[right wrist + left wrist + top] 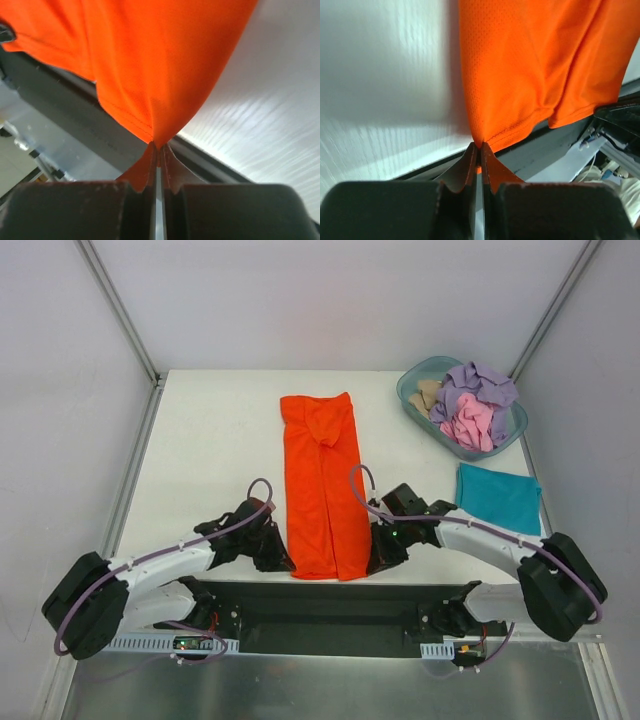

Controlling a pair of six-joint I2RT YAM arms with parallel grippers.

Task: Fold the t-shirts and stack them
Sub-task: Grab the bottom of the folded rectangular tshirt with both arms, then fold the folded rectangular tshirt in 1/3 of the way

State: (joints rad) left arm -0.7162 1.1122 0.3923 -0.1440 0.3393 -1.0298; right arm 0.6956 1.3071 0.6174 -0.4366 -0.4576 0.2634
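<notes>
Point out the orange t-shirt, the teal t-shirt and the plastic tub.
orange t-shirt (320, 490), top external view, middle of the cloth.
teal t-shirt (498, 497), top external view, centre of the folded square.
plastic tub (422, 423), top external view, its near-left wall.

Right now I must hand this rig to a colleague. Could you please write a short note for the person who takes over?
Left gripper: shut on the near left corner of the orange t-shirt.
Right gripper: shut on its near right corner.
The orange t-shirt lies as a long strip on the table. The teal t-shirt lies folded at the right. The lavender t-shirt, pink t-shirt and beige t-shirt are in the tub.
Done: teal folded.
Left: finish orange, stack it, then those three.
</notes>
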